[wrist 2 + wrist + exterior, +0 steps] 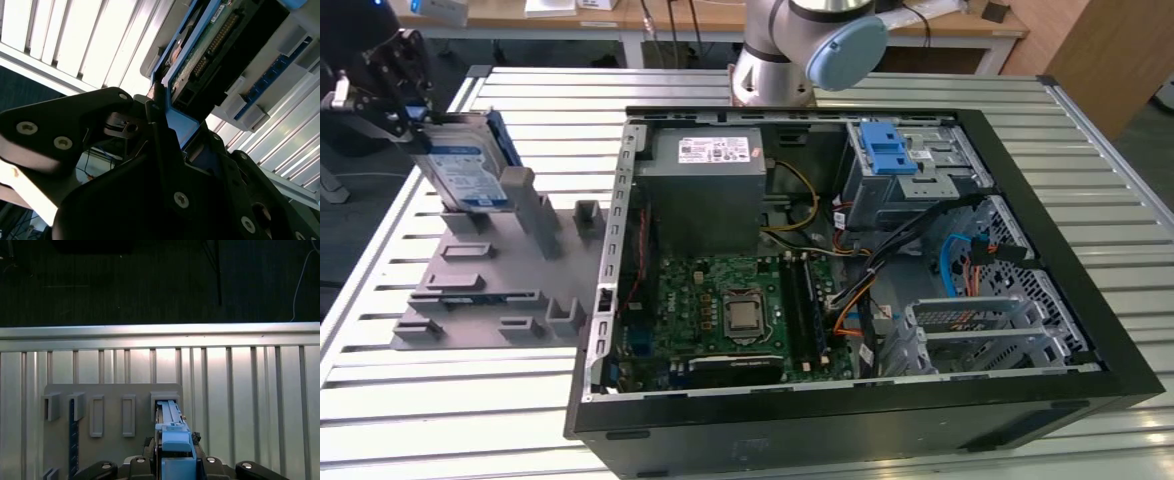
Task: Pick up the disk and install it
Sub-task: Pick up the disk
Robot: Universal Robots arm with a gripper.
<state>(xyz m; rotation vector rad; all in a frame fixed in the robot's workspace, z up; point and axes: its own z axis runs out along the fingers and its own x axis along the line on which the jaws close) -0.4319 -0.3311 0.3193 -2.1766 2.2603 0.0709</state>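
**Exterior view:** we see the tool [411,120] pinching the top edge of the disk [464,165]. The disk stands on edge at the grey holder [494,270] on the table [454,400], to the exterior view's left of the open computer case [854,280].

**Second wrist view:** the disk's blue carrier [180,125] sits clamped between the black fingers [156,115].

**First wrist view:** the disk [172,432], seen edge-on, lines up with a slot [165,399] of the holder.

Arm [767,60] silver-grey w/ pale blue joint cap [847,50]; tool [175,122] matte black, silver screws [181,199].
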